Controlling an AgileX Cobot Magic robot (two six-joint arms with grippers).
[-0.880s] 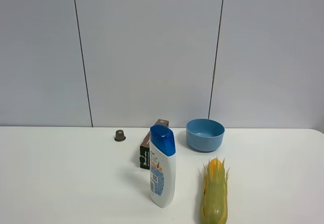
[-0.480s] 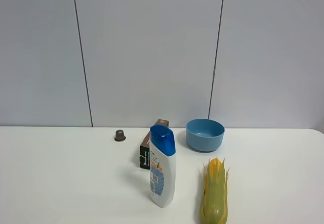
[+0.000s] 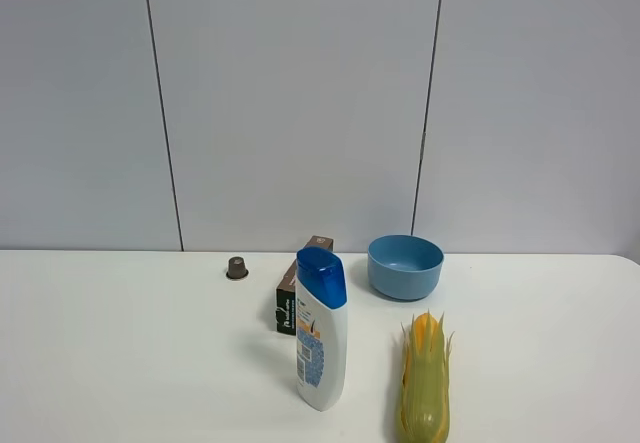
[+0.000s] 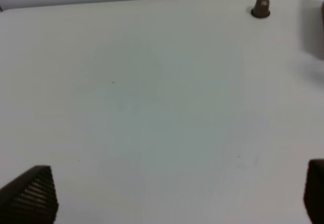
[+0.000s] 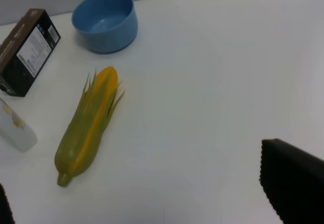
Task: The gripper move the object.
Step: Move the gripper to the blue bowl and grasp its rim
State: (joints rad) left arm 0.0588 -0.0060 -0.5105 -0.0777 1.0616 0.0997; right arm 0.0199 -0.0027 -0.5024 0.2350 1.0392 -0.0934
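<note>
The light-blue bowl [image 3: 405, 266] sits upright and empty on the white table [image 3: 120, 363], at the back and right of the middle. It also shows in the right wrist view [image 5: 105, 21], well away from the fingers. My right gripper [image 5: 136, 183] is open and empty, with two dark fingers [image 5: 293, 188] in view. My left gripper [image 4: 174, 183] is open and empty above bare table, its fingertips [image 4: 30, 196] wide apart. Neither gripper shows in the exterior high view.
A white blue-capped shampoo bottle [image 3: 320, 328] stands in front of a dark box [image 3: 293, 301]. A yellow-green corn cob [image 3: 424, 391] lies in front of the bowl. A small brown capsule [image 3: 237, 267] sits at the back left.
</note>
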